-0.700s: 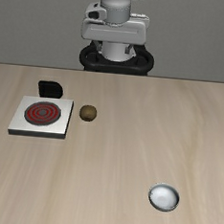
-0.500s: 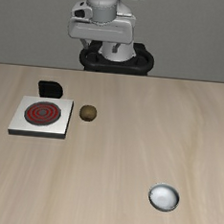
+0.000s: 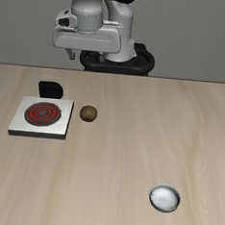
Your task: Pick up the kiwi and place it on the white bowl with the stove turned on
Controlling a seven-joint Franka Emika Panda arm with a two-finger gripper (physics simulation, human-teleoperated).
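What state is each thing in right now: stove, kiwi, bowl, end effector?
stove: on, burner glowing red.
kiwi: lying on the table just to the exterior view's right of the stove, not held.
white bowl: upright, empty.
end effector: high above the table's far edge, apart from the kiwi.

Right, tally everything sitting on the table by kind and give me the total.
Stove: 1
Black knob: 1
Kiwi: 1
White bowl: 1
Total: 4
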